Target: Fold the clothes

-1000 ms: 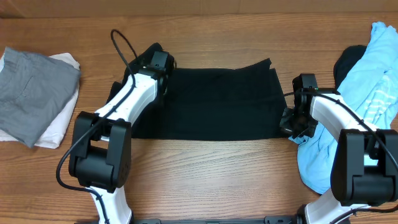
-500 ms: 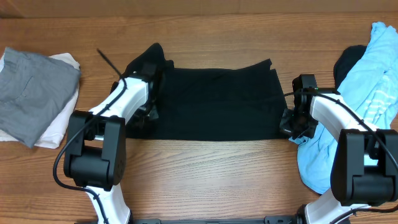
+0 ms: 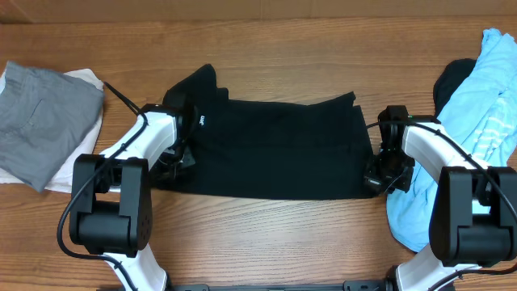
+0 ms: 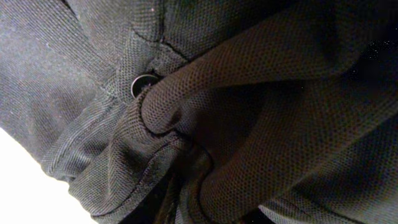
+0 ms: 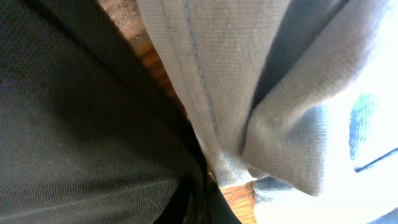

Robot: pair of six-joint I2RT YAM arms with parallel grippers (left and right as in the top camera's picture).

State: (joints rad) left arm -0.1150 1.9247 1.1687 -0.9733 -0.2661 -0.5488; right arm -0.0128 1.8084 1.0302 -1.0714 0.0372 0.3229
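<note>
The black shirt (image 3: 275, 145) lies spread across the middle of the table, with a collar flap at its far left. My left gripper (image 3: 172, 164) sits at its left edge, closing on bunched black fabric. The left wrist view is filled with black mesh cloth (image 4: 249, 93) and a small button (image 4: 144, 84); the fingers are hidden. My right gripper (image 3: 376, 176) is at the shirt's near right corner, shut on its edge. The right wrist view shows black cloth (image 5: 74, 124) beside the light blue shirt (image 5: 217, 74). That blue shirt (image 3: 485, 105) is heaped at the right.
A folded grey garment (image 3: 44, 121) lies on a white one (image 3: 77, 166) at the table's left edge. A dark garment (image 3: 452, 81) lies under the blue heap. Bare wooden table (image 3: 266, 234) runs along the front.
My left gripper has come from the shirt's far left corner toward the front, dragging the cloth with it. The right gripper moved slightly nearer too. The shirt shifted toward the front.
</note>
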